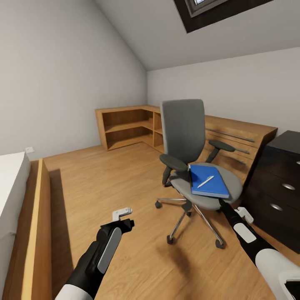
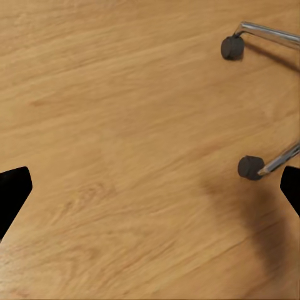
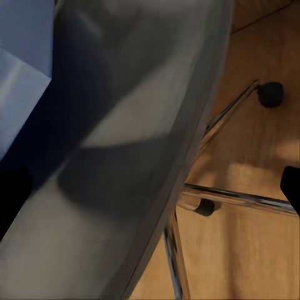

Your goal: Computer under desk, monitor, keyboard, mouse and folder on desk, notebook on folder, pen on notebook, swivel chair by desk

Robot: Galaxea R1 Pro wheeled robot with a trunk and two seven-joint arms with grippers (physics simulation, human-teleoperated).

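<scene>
Attic bedroom with sloped pale grey walls, a dark-framed skylight (image 1: 216, 10) up top, and a light wood floor (image 1: 125, 175). Low light-wood shelf unit (image 1: 129, 127) runs along the far corner and continues behind the chair as a wood counter; a dark drawer cabinet (image 1: 277, 187) stands at the right edge, and a white bed edge (image 1: 10, 196) with a wood frame is at the left. Swivel chair (image 1: 196, 166) stands mid-floor, grey back upright, dark armrests, metal star base on castors — castors and chrome legs also show in both wrist views. Blue folder (image 1: 208, 180) lies flat on the chair seat, with the pen (image 1: 205, 181) lying diagonally on top of it, touching. Right arm reaches to the front edge of the seat; right gripper (image 1: 223, 205) sits just at the seat rim beside the folder, and I cannot tell how far its fingers are apart — the right wrist view has the grey seat close up with a blue folder corner (image 3: 25, 69). Left gripper (image 1: 123, 214) hangs over bare floor near the chair base, holding nothing, fingers spread wide.
</scene>
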